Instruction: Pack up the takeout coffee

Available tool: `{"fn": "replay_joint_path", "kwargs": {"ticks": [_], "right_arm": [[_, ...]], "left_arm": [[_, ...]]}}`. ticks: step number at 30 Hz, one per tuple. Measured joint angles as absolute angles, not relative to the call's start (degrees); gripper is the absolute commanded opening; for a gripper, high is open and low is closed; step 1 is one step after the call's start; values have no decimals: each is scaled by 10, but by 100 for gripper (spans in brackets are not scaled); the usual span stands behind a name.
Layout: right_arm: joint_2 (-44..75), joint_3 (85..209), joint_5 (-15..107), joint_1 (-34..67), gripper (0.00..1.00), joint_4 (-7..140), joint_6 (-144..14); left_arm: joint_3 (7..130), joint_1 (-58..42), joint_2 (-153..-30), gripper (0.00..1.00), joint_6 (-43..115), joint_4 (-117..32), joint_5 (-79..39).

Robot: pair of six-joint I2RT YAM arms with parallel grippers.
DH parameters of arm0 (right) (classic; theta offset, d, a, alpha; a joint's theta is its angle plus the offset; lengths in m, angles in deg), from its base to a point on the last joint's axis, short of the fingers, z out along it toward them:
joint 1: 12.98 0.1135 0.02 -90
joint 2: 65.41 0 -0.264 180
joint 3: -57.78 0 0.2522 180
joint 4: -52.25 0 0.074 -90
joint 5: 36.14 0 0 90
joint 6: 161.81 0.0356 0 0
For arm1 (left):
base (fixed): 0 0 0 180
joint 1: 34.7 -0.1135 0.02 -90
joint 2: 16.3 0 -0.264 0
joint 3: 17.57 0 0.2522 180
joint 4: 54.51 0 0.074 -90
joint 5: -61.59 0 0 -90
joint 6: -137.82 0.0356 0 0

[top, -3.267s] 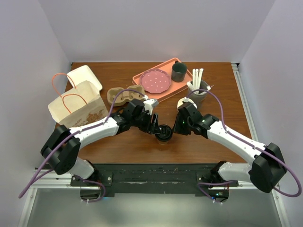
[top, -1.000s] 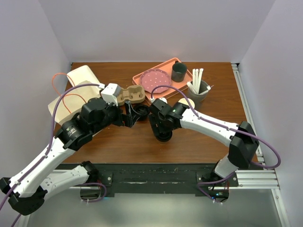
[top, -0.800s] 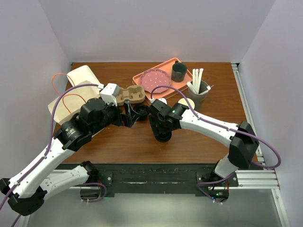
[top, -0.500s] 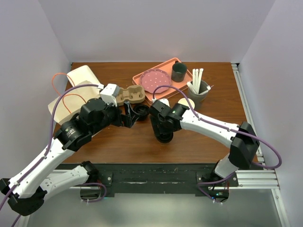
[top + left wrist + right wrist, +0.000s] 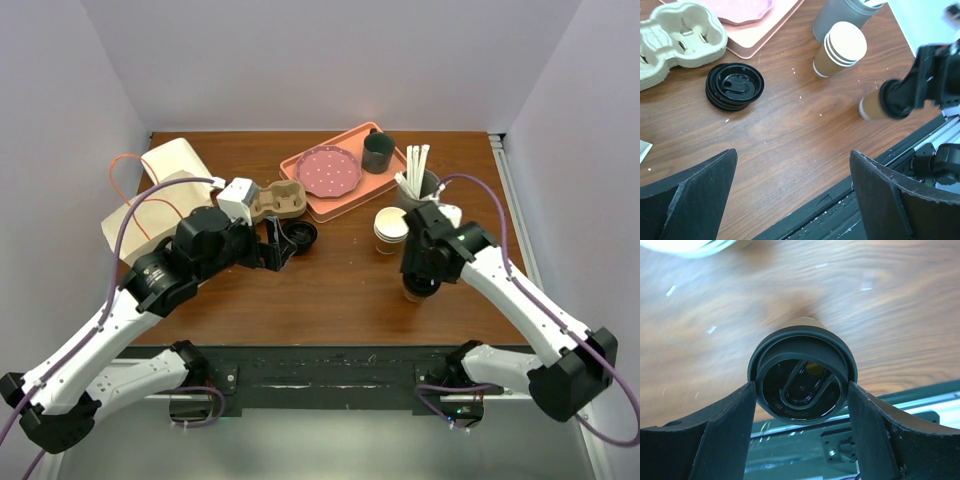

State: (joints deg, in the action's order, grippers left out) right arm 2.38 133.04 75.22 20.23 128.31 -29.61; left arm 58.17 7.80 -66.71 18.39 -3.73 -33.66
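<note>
Coffee. Top view: it is low at the right front of the table, under the right gripper, which is closed round its top. The cup stack is just behind it. The left gripper hangs over mid-table beside the loose lids, holding nothing. The carrier and bag lie at the left, well apart from the coffee.

Left wrist view: fingers spread wide, nothing between them. Lids below, carrier at upper left, and the wells in view are empty. Coffee at right in the other arm's grip; its brown wall shows, its top is mostly masked.

Right wrist view: black sip lid seated on the cup, a finger against each side. Whether the base touches the wood, cannot tell.

Progress, as judged: lid on, cup in hand, packing itself not yet done. Left to do: carry it across to the carrier or bag and seat it upright.
</note>
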Motion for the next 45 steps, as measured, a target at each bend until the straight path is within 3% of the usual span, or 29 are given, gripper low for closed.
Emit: {"fn": "replay_joint_path", "kwargs": {"ticks": [14, 17, 22, 29, 38, 42, 45], "right_arm": [[63, 1298, 752, -56, 50, 1195, -360], [71, 1292, 744, -79, 57, 1168, -367], [80, 1293, 738, -91, 78, 1147, -375], [93, 1337, 738, -93, 87, 1176, -389], [83, 1452, 679, -94, 79, 1227, -445], [63, 1488, 616, -91, 75, 1258, -481], [18, 1495, 560, -82, 73, 1278, -505]], "left_arm": [[612, 78, -682, 100, 185, -3, -345], [620, 78, -673, 100, 185, 8, -357], [622, 78, -656, 100, 185, 24, -373], [627, 78, -655, 100, 182, 31, -386], [689, 78, -675, 100, 155, 56, -437], [785, 78, -715, 86, 150, 93, -482], [855, 78, -741, 81, 154, 119, -536]]}}
